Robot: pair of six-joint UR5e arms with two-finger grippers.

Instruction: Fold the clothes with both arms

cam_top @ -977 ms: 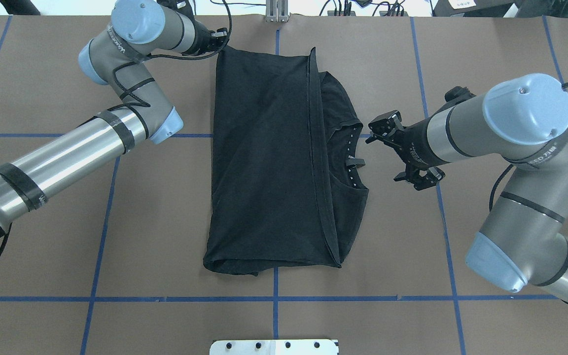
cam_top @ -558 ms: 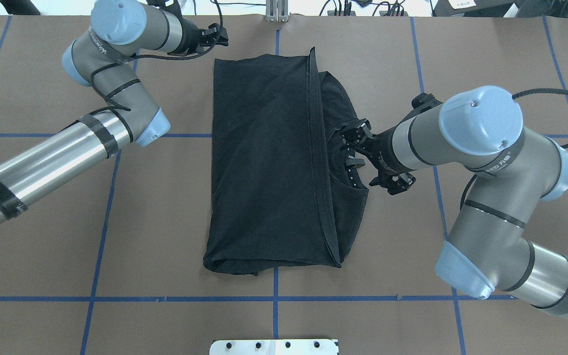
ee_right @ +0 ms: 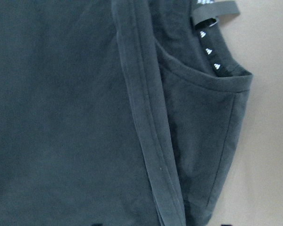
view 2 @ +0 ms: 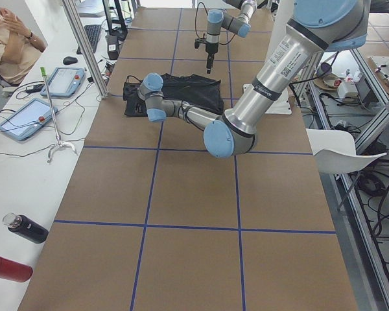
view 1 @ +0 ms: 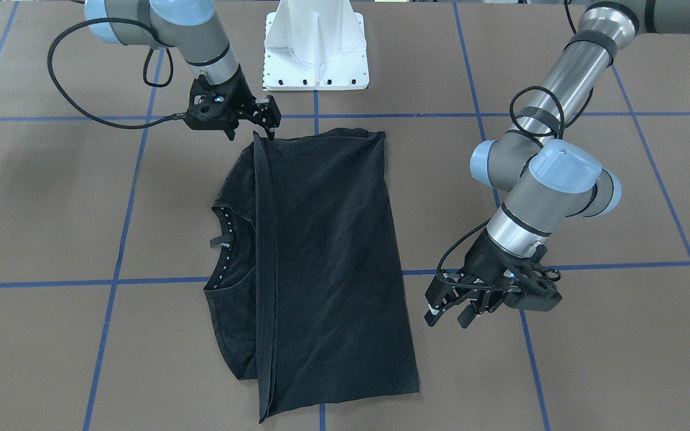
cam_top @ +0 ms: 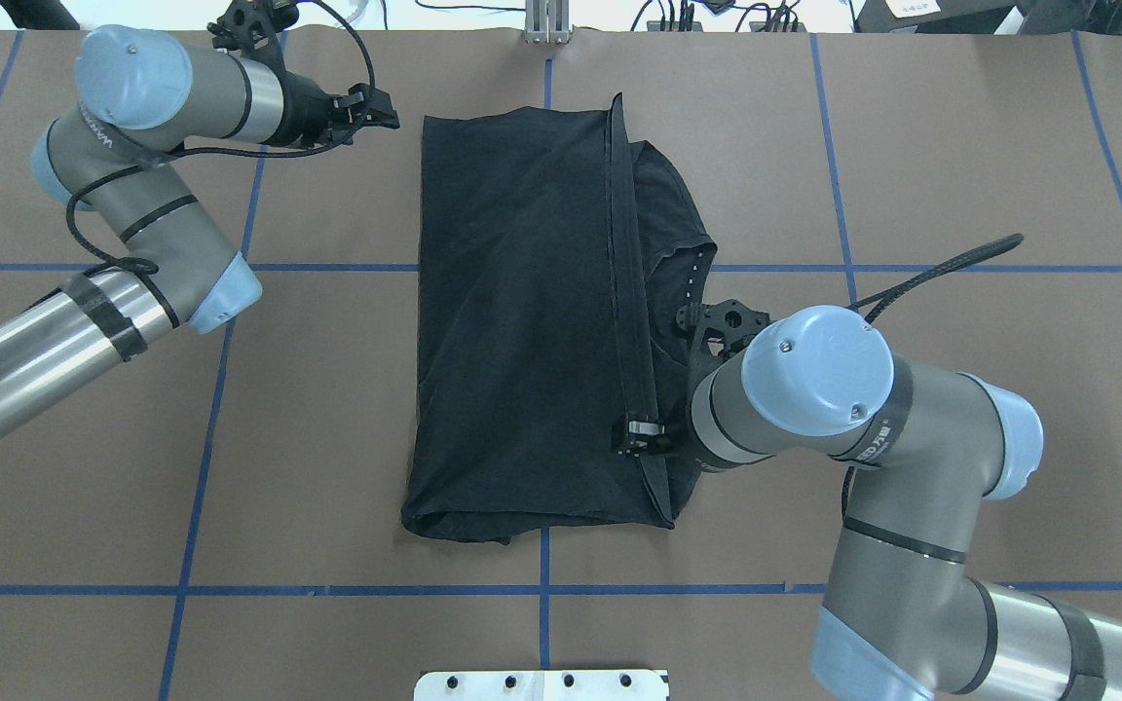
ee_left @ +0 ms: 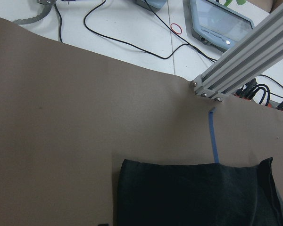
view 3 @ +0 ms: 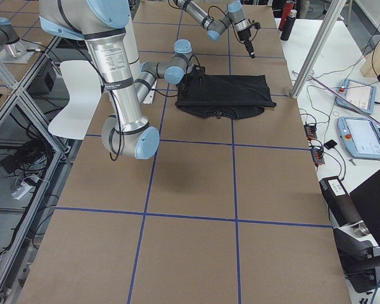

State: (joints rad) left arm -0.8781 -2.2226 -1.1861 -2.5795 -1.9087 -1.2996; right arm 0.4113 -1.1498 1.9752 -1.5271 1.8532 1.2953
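Black T-shirt (cam_top: 522, 321) lies folded at mid-tabletop (cam_top: 327, 389). Collar tape (ee_right: 208, 51) bears small white triangles; neck label unreadable. Right hand (view 1: 250, 127) spread wide over folded edge. Left hand (view 1: 448, 312) parted, empty, beside shirt.

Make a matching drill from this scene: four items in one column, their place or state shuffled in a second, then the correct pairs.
Column one:
1. left end effector
2. right end effector
3. black T-shirt
4. white pedestal base

Column two:
A. lies folded on the table
B. stands at the robot's side of the table
C. open, beside the shirt over bare table
D. open, at the shirt's corner nearest the robot

Pairs: 1-C, 2-D, 3-A, 4-B
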